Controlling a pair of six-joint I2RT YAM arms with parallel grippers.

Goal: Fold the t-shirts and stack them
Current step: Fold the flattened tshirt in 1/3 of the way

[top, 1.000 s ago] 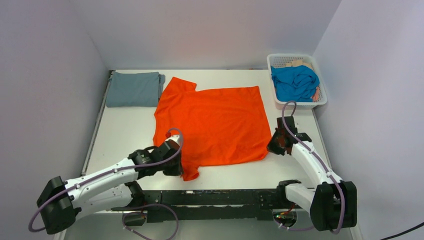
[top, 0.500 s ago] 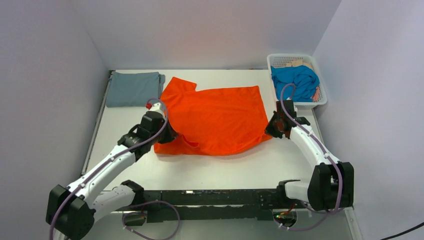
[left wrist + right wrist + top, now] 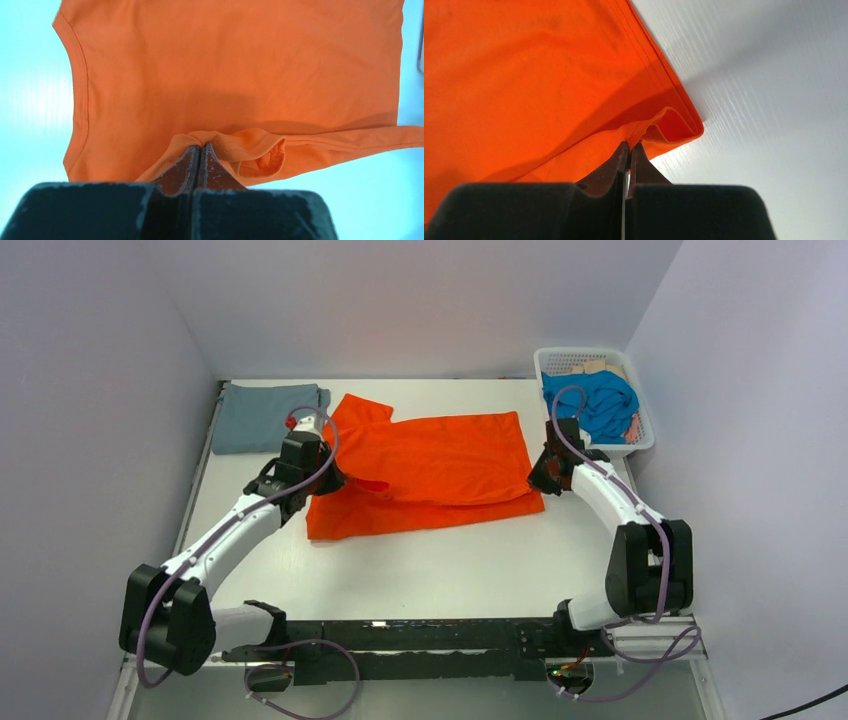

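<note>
The orange t-shirt (image 3: pixel 430 465) lies across the middle of the table with its near half lifted and doubled over toward the back. My left gripper (image 3: pixel 335 480) is shut on its left edge; the left wrist view shows the pinched fabric (image 3: pixel 215 140) bunched at my left gripper (image 3: pixel 201 146). My right gripper (image 3: pixel 537 475) is shut on the shirt's right corner, and the hem (image 3: pixel 674 120) curls over my right gripper (image 3: pixel 629 145). A folded grey-blue t-shirt (image 3: pixel 265 418) rests at the back left. The turquoise t-shirt (image 3: pixel 590 405) is heaped in the basket.
A white lattice basket (image 3: pixel 640 440) stands at the back right, just beyond my right arm. Side walls close in the table on the left and right. The arm bases and a black rail (image 3: pixel 430 635) run along the near edge.
Both grippers have carried the near edge of the orange shirt away from the front edge toward the back, folding it over itself. The arms are stretched further out.
</note>
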